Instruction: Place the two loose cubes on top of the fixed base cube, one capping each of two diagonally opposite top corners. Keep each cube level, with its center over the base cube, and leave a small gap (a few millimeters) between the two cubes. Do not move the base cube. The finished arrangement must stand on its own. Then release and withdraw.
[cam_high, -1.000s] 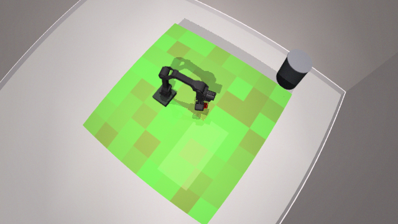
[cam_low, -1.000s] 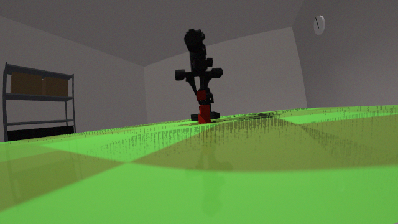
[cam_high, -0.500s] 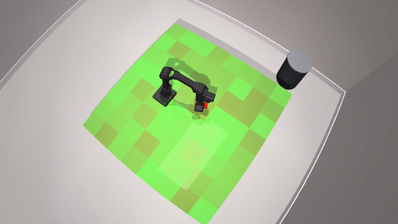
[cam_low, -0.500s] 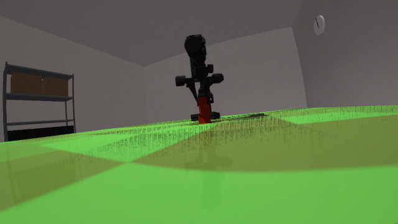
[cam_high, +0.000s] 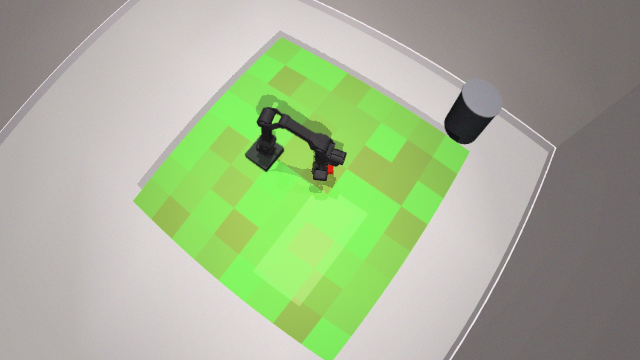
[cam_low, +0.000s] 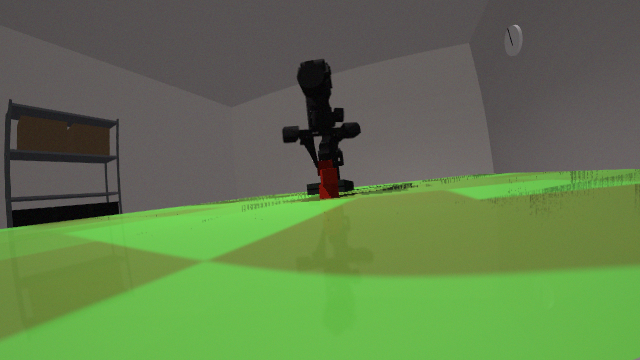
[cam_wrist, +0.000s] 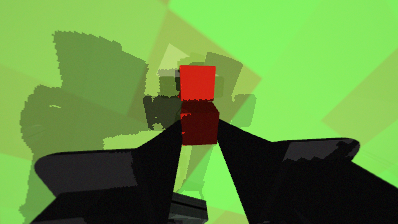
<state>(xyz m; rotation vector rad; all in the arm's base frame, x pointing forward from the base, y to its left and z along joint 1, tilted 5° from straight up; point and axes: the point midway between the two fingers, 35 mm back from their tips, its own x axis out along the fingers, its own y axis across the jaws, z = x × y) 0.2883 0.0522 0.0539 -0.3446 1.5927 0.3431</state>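
The gripper (cam_low: 327, 162) (cam_wrist: 200, 122) points down and is shut on a dark red loose cube (cam_low: 325, 164) (cam_wrist: 200, 131). In the exterior view the held cube shows just above and behind the top of a red stack. The stack is the base cube (cam_low: 329, 193) on the mat with the other loose cube (cam_low: 329, 176) on it. In the wrist view a bright red cube top (cam_wrist: 197, 82) shows just beyond the held cube. The top view shows a small red patch (cam_high: 330, 169) beside the gripper. The held cube's underside and any gap between the cubes are hidden.
The arm's base (cam_high: 264, 154) stands on the green checkered mat (cam_high: 310, 245). A dark cylinder with a grey top (cam_high: 481, 98) stands at the mat's far right corner. A shelf with brown boxes (cam_low: 63, 135) is in the background.
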